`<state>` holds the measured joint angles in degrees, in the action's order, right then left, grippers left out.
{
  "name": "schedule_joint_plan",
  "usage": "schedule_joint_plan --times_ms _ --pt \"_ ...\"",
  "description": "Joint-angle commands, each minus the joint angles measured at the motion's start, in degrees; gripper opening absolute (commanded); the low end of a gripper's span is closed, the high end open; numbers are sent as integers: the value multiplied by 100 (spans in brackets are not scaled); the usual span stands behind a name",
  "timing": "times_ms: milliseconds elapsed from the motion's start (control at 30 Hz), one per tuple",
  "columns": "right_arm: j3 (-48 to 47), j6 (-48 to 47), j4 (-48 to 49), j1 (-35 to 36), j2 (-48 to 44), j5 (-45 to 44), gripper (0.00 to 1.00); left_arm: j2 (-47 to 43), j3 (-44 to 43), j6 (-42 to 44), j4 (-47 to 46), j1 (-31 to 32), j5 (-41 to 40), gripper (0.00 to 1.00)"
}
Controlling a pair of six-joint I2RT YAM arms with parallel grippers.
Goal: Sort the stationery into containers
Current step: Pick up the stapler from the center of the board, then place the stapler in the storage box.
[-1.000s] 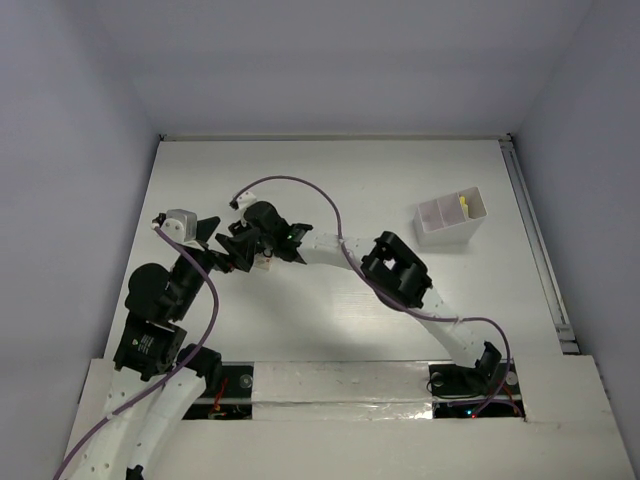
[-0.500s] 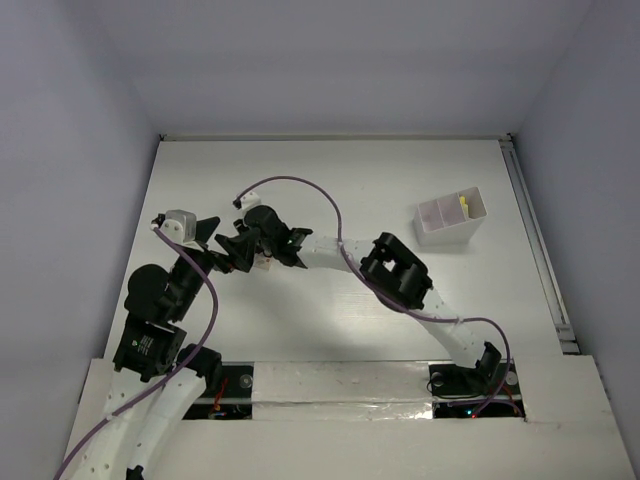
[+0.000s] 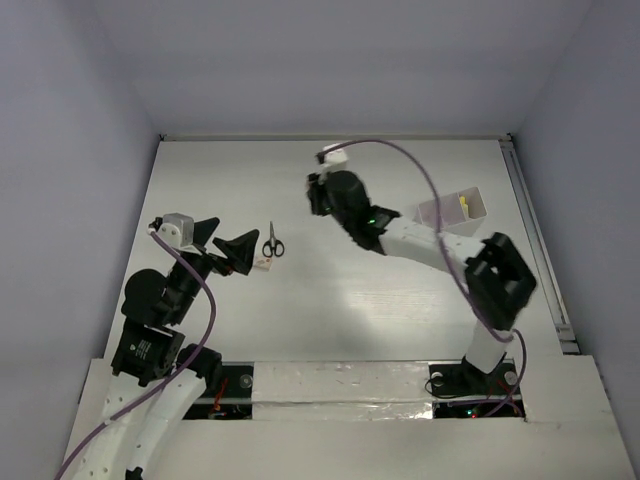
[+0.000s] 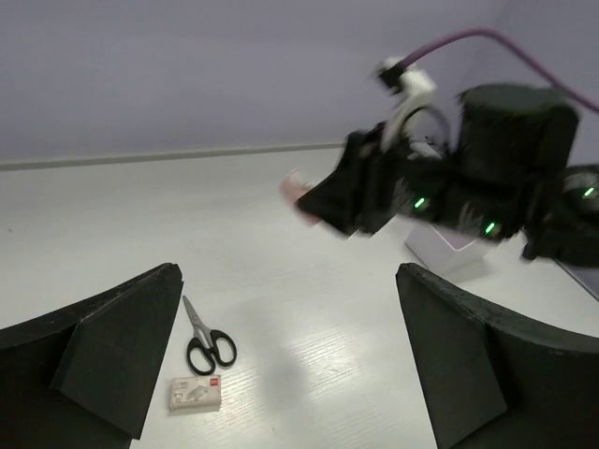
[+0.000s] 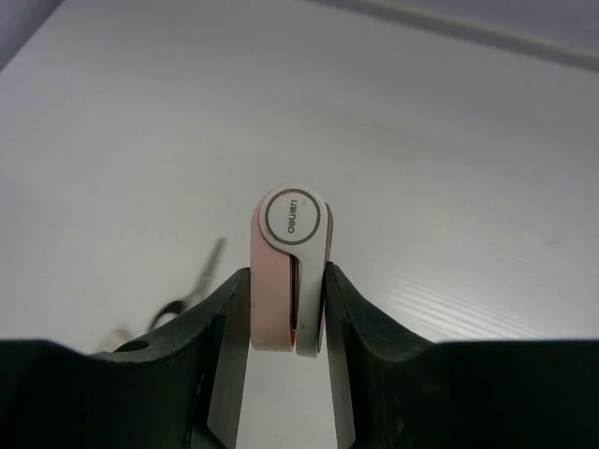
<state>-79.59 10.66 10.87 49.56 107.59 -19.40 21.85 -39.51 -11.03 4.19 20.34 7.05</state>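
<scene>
Right gripper (image 5: 290, 285) clamps a pink-white item (image 5: 291, 245) beyond the scissors (image 4: 208, 342); left gripper (image 4: 288, 313), wide open, sits beside the scissors and pale block (image 4: 195, 393).

The white table (image 3: 330, 310) in front of me carries small black-handled scissors (image 3: 272, 243) at nine o'clock from its middle. A tiny pale block (image 3: 263, 263) lies just beside them at their seven o'clock. A translucent whitish-pink box (image 3: 455, 215) stands well apart, between two and three o'clock.
</scene>
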Motion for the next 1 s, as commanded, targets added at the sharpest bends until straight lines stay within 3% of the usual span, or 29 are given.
schedule_joint_plan --times_ms 0,100,233,467,967 --pt "812 -134 -398 -936 -1297 -530 14 -101 -242 -31 -225 110 86 99" --pt "1462 -195 -919 -1456 -2212 -556 14 -119 -242 -40 -225 163 95 99" --pt "1640 -213 -1982 -2387 -2724 -478 14 -154 -250 -31 -234 304 95 99" --pt "1517 -195 -3029 -3206 -2788 -495 14 -286 -251 -22 -208 594 25 99" --pt "1192 -503 -3733 -3567 -2111 -529 15 -339 -259 4 -190 708 -28 99"
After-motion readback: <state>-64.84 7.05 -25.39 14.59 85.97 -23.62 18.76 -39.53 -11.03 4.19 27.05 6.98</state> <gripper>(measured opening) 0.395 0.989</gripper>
